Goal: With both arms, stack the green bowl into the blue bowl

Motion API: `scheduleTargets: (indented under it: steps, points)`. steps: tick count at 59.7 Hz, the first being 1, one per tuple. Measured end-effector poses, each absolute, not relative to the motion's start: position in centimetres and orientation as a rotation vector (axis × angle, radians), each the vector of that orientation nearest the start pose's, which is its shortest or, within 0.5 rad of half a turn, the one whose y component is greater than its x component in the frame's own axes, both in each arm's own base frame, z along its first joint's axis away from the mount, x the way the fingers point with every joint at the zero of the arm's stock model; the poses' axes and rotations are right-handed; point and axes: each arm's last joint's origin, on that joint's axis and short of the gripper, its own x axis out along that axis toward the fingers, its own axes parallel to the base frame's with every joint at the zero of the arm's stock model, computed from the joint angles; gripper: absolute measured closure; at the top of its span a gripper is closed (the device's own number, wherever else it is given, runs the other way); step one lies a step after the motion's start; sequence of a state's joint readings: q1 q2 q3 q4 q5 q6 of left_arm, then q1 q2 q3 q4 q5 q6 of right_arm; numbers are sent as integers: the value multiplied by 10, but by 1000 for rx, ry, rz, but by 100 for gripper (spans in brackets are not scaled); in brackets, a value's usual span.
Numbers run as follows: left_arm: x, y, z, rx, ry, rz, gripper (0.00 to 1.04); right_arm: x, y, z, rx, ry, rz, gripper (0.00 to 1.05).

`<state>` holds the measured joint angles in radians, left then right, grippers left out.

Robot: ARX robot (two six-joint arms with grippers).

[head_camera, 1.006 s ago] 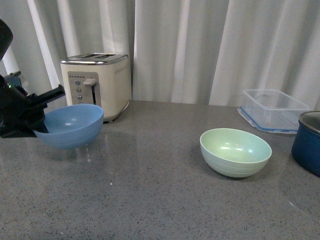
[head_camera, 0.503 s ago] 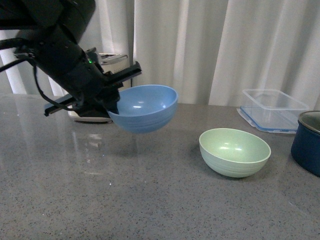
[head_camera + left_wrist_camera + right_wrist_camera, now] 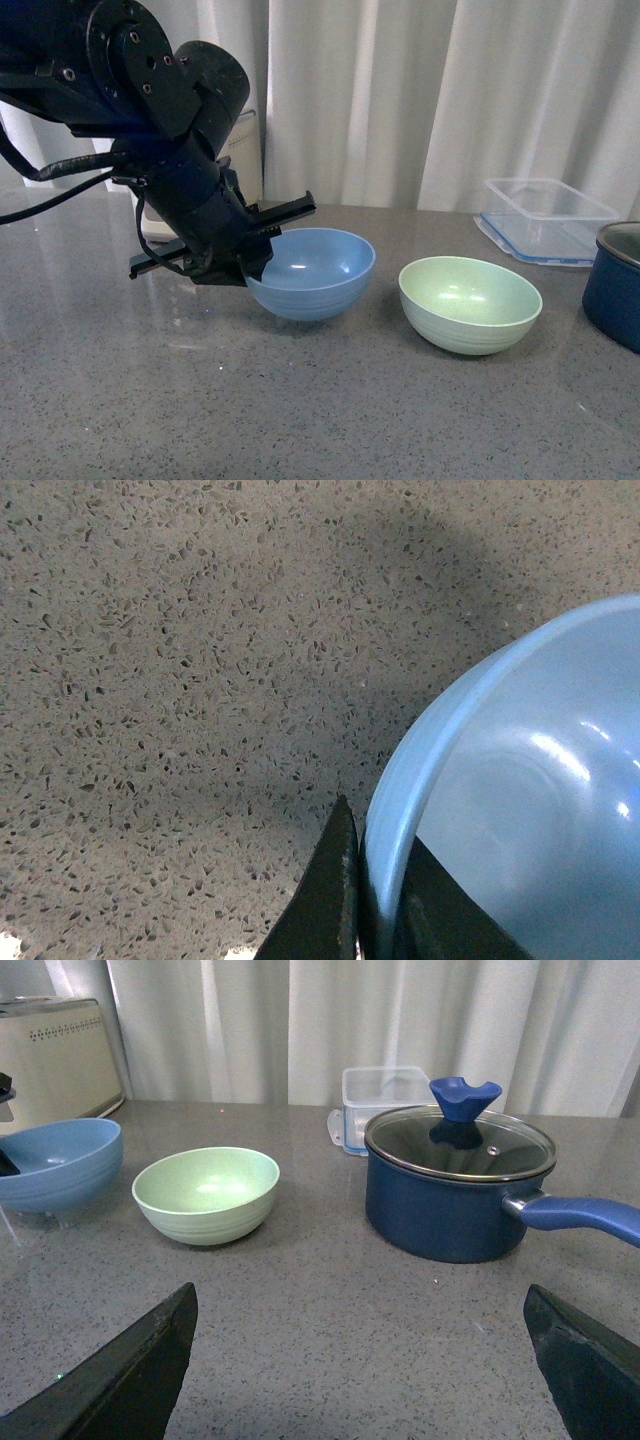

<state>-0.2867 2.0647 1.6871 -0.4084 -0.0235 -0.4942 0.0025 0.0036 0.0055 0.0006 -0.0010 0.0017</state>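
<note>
Left gripper [image 3: 372, 878]: clamped on the rim of the light sky-blue plastic bowl [image 3: 312, 272], on the side away from the green bowl.
Blue bowl: just left of the pale mint-green round bowl [image 3: 470, 303], apart from it; held slightly above the grey speckled counter [image 3: 300, 410].
Right gripper [image 3: 360, 1300]: spread wide, empty.

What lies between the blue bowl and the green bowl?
Nothing; just bare grey counter between blue bowl and green bowl, clear in the front view.
</note>
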Motion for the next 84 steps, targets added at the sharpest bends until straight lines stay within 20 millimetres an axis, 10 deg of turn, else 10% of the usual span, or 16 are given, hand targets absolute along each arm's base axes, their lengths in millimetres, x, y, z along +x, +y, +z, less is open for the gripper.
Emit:
scheduleTargets:
  steps: [17, 33, 49, 61, 72, 84]
  points:
    - [448, -137, 222, -333, 843, -51, 101, 98, 0, 165, 2, -2, 3, 10]
    - [442, -134, 239, -321, 806, -76, 52, 98, 0, 165, 2, -2, 3, 10]
    - [383, -101, 323, -240, 451, -164, 5, 98, 0, 165, 2, -2, 3, 10]
    - [320, -73, 351, -91, -3, -20, 24, 98, 0, 165, 2, -2, 4, 10]
    - [274, -45, 274, -21, 7, -6, 64, 98, 0, 165, 2, -2, 3, 10]
    - [234, -27, 242, -12, -2, 0, 100, 98, 0, 165, 2, -2, 3, 10]
